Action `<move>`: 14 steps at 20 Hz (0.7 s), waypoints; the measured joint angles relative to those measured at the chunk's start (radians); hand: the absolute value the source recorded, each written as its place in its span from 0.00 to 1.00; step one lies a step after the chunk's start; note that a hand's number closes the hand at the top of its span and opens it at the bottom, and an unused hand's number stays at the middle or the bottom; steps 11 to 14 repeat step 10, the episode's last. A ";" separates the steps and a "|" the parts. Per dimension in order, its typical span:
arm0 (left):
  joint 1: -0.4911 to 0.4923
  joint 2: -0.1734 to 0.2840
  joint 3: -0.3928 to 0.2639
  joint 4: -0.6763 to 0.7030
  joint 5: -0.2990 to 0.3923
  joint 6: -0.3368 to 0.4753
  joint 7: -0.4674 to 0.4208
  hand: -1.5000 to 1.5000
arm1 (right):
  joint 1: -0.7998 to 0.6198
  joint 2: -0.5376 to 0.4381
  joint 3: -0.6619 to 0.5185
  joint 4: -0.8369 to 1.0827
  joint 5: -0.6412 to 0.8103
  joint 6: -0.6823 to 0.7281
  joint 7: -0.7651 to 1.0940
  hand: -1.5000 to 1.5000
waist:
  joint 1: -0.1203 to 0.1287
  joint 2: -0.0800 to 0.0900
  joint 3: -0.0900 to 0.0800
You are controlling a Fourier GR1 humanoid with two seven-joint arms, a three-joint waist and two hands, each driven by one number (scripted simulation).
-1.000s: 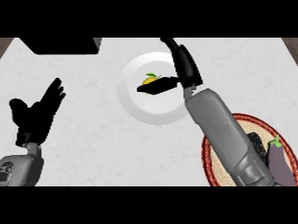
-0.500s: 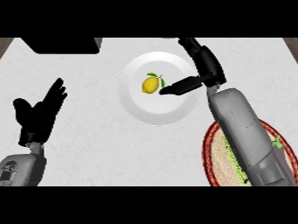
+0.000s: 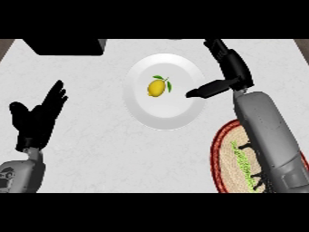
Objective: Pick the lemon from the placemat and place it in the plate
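The yellow lemon, with small green leaves, lies on the white plate near the counter's middle, a little above the plate's centre. My right hand is open just right of the plate, fingers straight and pointing away, thumb reaching left over the plate's rim; it does not touch the lemon. The round woven placemat with a red border lies at the lower right, mostly hidden under my right forearm. My left hand rests open at the left, fingers up.
A black box-like object sits at the counter's far left edge. Green leafy marks show on the placemat beside my forearm. Wooden floor shows past the counter's top corners.
My right hand has let go of the lemon, which now lies alone on the plate, and the hand has drawn away to the right. The left hand has not moved.
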 measured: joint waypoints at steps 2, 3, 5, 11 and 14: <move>-0.003 -0.014 -0.011 -0.008 -0.012 0.011 0.012 0.50 | -0.007 -0.019 -0.015 0.033 0.007 0.010 -0.024 0.00 | 0.001 0.000 0.000; -0.004 -0.020 -0.015 -0.004 -0.019 0.015 0.004 0.50 | -0.007 -0.019 -0.018 0.055 0.015 0.005 -0.043 0.00 | 0.001 0.000 0.000; 0.007 -0.024 -0.017 -0.021 -0.019 0.012 0.008 0.50 | -0.023 -0.047 -0.035 0.082 0.016 0.025 -0.055 0.00 | 0.002 0.001 0.000; 0.019 -0.011 0.005 -0.020 -0.012 -0.005 0.001 0.50 | -0.015 -0.082 -0.044 0.117 0.041 0.043 -0.074 0.00 | 0.002 0.000 0.000; 0.019 -0.011 0.005 -0.020 -0.012 -0.005 0.001 0.50 | -0.015 -0.082 -0.044 0.117 0.041 0.043 -0.074 0.00 | 0.002 0.000 0.000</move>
